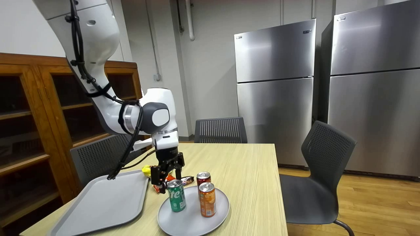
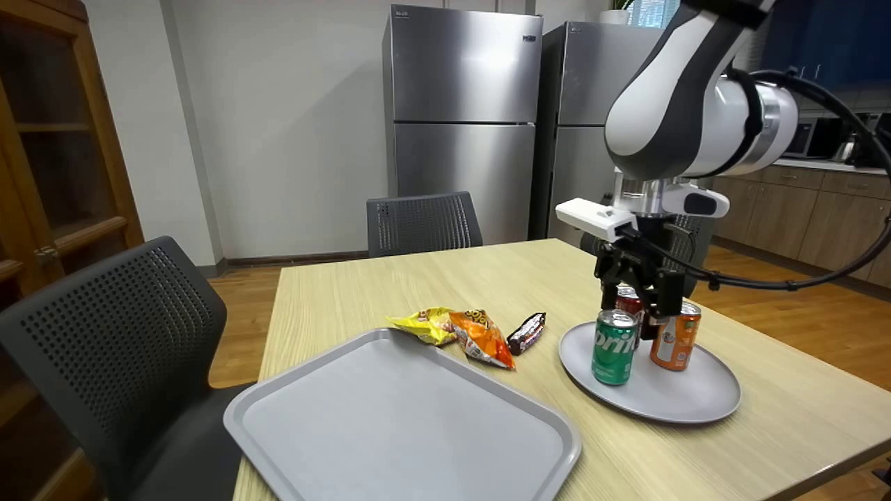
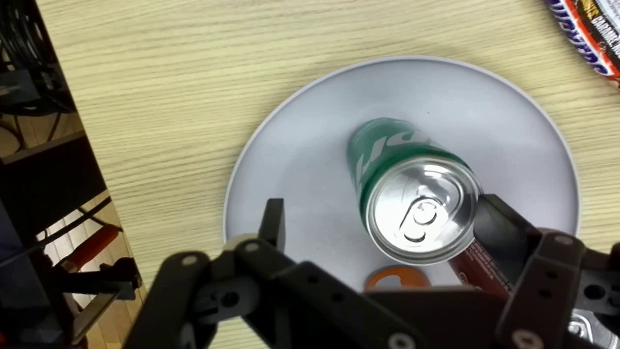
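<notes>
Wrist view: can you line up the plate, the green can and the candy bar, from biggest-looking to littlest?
1. Plate, by far.
2. Green can.
3. Candy bar, counting only the piece that shows; the picture's edge cuts it off.

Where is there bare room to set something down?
What shows of the tray is bare, as is the tabletop between the snack bags and the far chair. Crowded: the plate, where the green can, orange can and red can cluster near the claw.
</notes>
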Available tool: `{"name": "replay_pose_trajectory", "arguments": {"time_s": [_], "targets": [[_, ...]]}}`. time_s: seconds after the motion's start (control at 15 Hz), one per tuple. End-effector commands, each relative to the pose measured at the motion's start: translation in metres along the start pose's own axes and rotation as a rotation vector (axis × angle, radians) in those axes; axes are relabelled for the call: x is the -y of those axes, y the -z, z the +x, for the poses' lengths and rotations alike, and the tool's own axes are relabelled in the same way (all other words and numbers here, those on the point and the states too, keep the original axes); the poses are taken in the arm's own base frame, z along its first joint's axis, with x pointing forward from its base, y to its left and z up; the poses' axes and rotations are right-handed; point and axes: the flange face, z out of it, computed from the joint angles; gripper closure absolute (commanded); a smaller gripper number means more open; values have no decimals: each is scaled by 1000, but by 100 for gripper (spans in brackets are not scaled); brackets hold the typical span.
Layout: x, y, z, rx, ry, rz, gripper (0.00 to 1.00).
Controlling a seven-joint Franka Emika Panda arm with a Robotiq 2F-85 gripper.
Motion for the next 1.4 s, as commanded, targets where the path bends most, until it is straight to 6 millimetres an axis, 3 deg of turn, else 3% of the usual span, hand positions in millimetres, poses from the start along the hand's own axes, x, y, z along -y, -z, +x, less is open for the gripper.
{"name": "replay_pose_trajectory", "arguments": {"time_s": [0.0, 0.8, 1.33], "targets": [[2, -3, 6, 15, -15, 12, 0], [1, 14, 1, 15, -6, 65, 0], [12, 3, 4, 21, -4, 60, 0]]}}
